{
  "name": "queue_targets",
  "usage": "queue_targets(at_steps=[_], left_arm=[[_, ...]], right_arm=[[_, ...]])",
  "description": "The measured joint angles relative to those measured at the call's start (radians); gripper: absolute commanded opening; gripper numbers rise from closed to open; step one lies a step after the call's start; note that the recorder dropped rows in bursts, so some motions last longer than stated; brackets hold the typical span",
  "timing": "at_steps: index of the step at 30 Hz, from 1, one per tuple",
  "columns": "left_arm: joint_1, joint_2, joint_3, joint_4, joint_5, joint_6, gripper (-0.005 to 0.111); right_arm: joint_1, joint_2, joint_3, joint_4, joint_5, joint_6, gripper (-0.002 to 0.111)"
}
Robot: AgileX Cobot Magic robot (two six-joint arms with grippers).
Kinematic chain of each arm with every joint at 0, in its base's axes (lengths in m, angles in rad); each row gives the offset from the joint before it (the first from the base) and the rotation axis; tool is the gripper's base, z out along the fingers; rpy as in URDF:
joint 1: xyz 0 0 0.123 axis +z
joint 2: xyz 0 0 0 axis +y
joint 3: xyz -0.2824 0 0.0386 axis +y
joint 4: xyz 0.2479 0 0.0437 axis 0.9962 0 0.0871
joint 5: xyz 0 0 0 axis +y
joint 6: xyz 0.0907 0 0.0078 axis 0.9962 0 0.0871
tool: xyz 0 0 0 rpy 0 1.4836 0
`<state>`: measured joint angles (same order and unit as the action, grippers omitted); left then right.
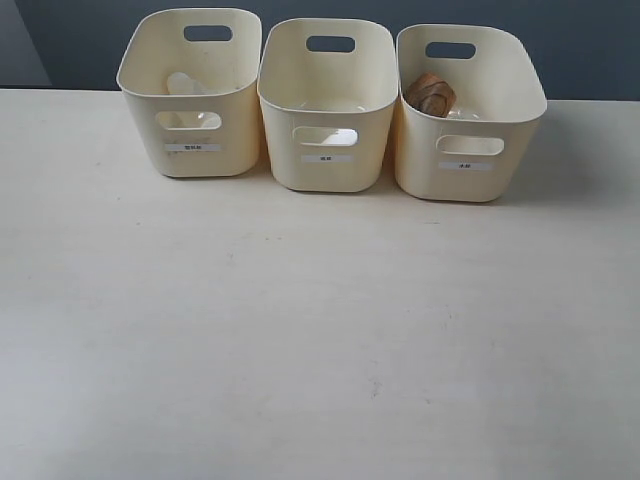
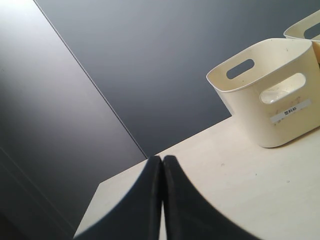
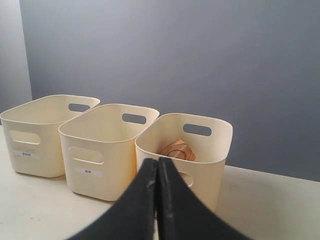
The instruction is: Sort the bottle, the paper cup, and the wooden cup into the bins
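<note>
Along the far edge of the surface: I see three identical cream plastic bins with rounded corners standing in a row, close side by side, each with an oval handle cut-out and a small white label facing me.
Surface [image 1: 300, 330]: pale and matt; it carries the bins.
Left bin [image 1: 190, 160]: a pale, glossy rounded shape [image 1: 183, 84] lies inside against the wall. I take it for the small clear plastic bottle, though I cannot make out its cap.
Middle bin [image 1: 325, 175]: only a faint whitish patch [image 1: 332, 136] shows through the front cut-out. I cannot tell whether that is the small white tapered paper cup.
Right bin [image 1: 465, 188]: the small rounded reddish-brown wooden cup [image 1: 430, 95] lies tipped on its side inside, towards the wall nearest the middle bin.
Left end effector [image 2: 162, 160]: its two black fingers are pressed together with nothing between them. It is above the surface's corner, well apart from the left bin.
Right end effector [image 3: 156, 162]: fingers closed flat against each other and holding nothing. It faces the right bin, with the wooden cup visible beyond the tips.
Backdrop: a plain grey-blue wall [image 1: 590, 40] behind the bins.
</note>
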<state>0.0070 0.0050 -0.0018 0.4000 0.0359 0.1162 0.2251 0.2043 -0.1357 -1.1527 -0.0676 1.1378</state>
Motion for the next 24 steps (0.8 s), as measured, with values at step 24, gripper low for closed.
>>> queue_targets(at_steps=[24], left_arm=[[0.000, 0.000, 0.000, 0.000, 0.000, 0.000, 0.000]], right_arm=[[-0.060, -0.076, 0.019, 0.095, 0.010, 0.038, -0.001]])
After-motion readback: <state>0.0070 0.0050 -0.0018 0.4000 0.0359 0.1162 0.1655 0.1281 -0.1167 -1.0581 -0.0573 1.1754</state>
